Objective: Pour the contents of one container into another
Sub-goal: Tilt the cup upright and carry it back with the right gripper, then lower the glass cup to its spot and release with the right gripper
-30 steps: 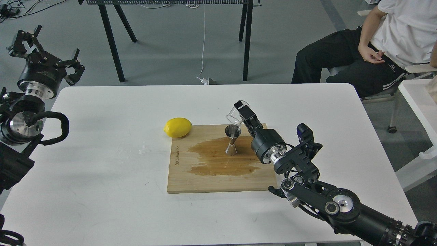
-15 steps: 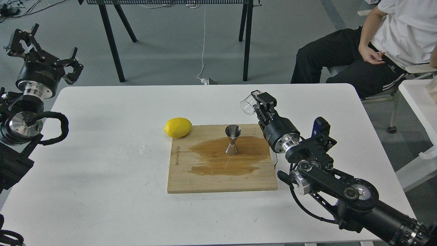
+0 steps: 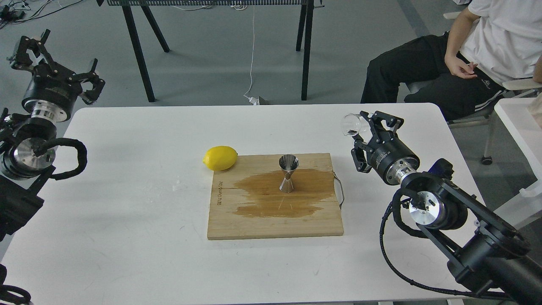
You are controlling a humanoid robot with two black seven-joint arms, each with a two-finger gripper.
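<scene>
Bright, even overhead light; the white desk (image 3: pixel 127 237) shows only soft, faint shadows, the steel jigger (image 3: pixel 288 173) carries small glints, and focus stays sharp throughout

The right gripper (image 3: pixel 360 127) holds the tipped glass cup (image 3: pixel 350 124) above the surface (image 3: pixel 127 203), well right of the jigger (image 3: pixel 288 173) standing on the wet board (image 3: pixel 275 220).

The jigger (image 3: pixel 288 173) was polished steel, mirror-bright. It stood on a wooden board (image 3: pixel 275 220) of pale matt grain, darkened by a wet, brown patch at its middle, with a thin metal wire handle at its right edge. The cup (image 3: pixel 351 124), far right, was clear, smooth glass. The lemon (image 3: pixel 220 157) had a waxy, faintly dimpled skin. The table (image 3: pixel 127 220) was smooth, matt white.
</scene>
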